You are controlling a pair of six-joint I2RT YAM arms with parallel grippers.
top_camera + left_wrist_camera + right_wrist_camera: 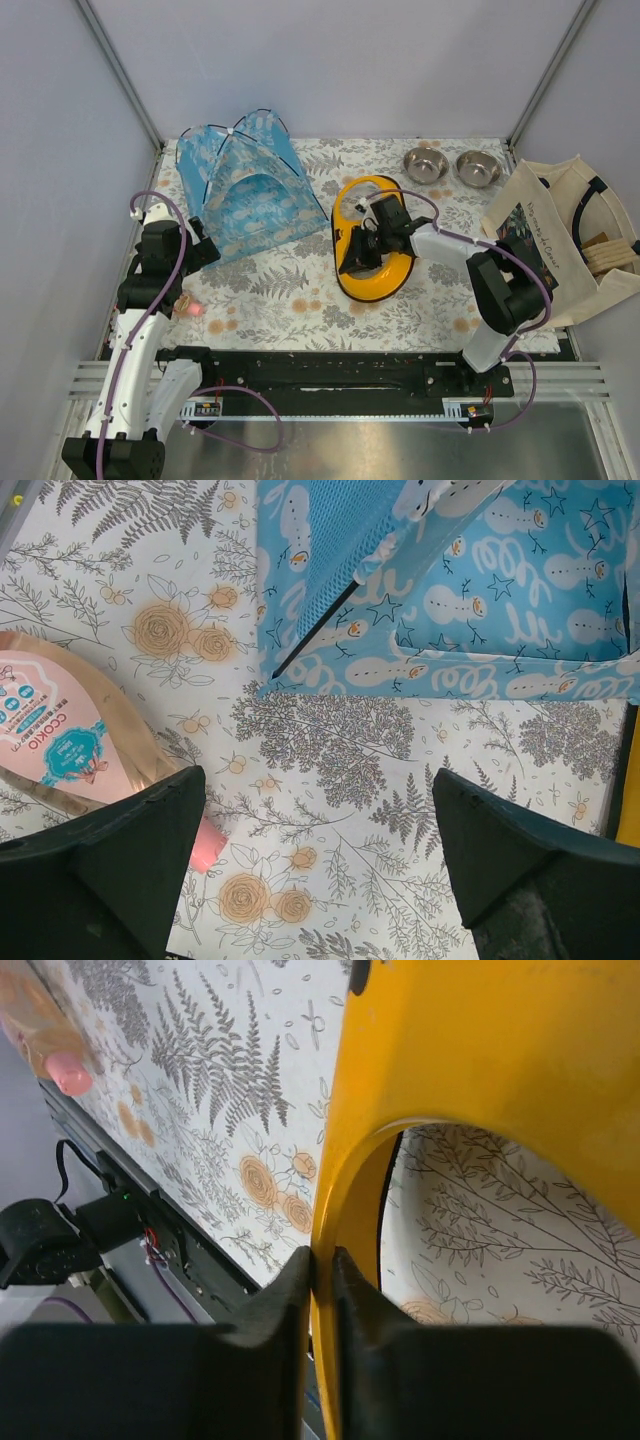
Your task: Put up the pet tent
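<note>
The pet tent (245,185) stands at the back left of the table, light blue with snowman print and thin black poles arching over it. In the left wrist view its lower edge (450,610) fills the top right. My left gripper (205,250) hangs open just in front of the tent's near-left corner, and mostly the floral cloth shows between its fingers (315,810). My right gripper (358,258) is at the table's middle. It is shut on the thin rim of a yellow oval frame (345,215), and that rim (480,1050) is pinched between its fingers (322,1260).
A pink and tan treat packet (190,305) lies by the left arm (60,740). Two metal bowls (425,165) (478,168) sit at the back right. A cream tote bag (560,240) lies along the right edge.
</note>
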